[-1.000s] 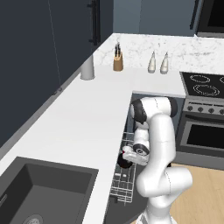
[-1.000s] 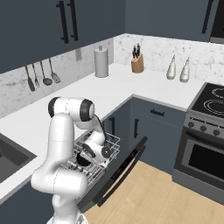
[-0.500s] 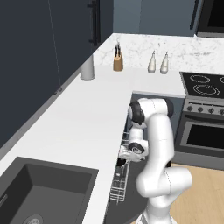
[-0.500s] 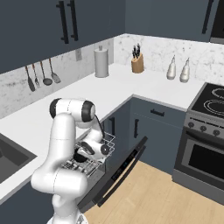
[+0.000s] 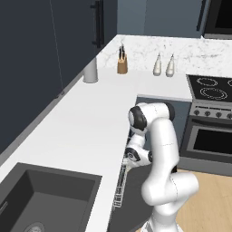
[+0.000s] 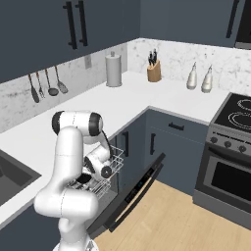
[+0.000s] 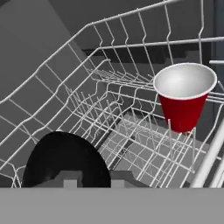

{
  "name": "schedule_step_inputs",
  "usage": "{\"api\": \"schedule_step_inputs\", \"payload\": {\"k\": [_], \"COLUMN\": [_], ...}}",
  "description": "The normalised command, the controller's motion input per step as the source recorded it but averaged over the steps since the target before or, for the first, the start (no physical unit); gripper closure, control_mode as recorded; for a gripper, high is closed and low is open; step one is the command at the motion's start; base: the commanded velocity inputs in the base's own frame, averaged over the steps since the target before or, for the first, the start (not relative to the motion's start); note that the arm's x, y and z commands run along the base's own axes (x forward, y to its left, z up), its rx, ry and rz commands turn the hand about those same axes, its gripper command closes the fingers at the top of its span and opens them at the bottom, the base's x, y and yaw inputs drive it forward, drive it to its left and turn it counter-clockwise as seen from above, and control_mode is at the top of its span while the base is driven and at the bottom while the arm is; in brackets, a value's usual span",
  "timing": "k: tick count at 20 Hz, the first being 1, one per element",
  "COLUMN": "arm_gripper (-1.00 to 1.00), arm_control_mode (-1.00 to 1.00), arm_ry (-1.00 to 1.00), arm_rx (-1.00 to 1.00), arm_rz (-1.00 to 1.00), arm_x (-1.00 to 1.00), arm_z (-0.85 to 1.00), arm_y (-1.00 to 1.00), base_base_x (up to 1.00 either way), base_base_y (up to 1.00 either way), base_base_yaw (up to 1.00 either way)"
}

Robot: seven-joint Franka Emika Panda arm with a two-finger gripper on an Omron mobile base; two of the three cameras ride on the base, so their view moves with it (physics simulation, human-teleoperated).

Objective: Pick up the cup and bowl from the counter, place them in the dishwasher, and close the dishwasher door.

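Now the bowl sits in the rack directly beneath the claw, cup upright beyond; claw spread or pinching: cannot tell.

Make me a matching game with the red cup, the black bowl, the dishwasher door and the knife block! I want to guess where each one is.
Things:
1. small red tapered cup
2. glossy black round bowl
3. flat dark blue-grey dishwasher door
4. wooden knife block

Places or states:
A. hanging open
B. on the white counter by the wall
C. upright in the wire rack
D. in the rack, close under the hand camera

Pairs: 1-C, 2-D, 3-A, 4-B
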Motion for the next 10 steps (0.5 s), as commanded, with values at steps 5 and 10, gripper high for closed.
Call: {"api": "schedule_step_inputs", "payload": {"k": [5,10], "arm_gripper": [-1.0,-1.0], "arm_control_mode": [-1.0,-1.0], "arm_ry": [-0.12,-0.07], "arm_rx": [0.01,0.0], "arm_rz": [0.0,-0.03], "arm_x": [-0.28,-0.63], "arm_z": [-0.02,0.82], "arm_y": [-0.25,-0.22], "base_base_x": [0.0,0.0], "base_base_y": [0.0,0.0], "base_base_yaw": [0.0,0.0]}}
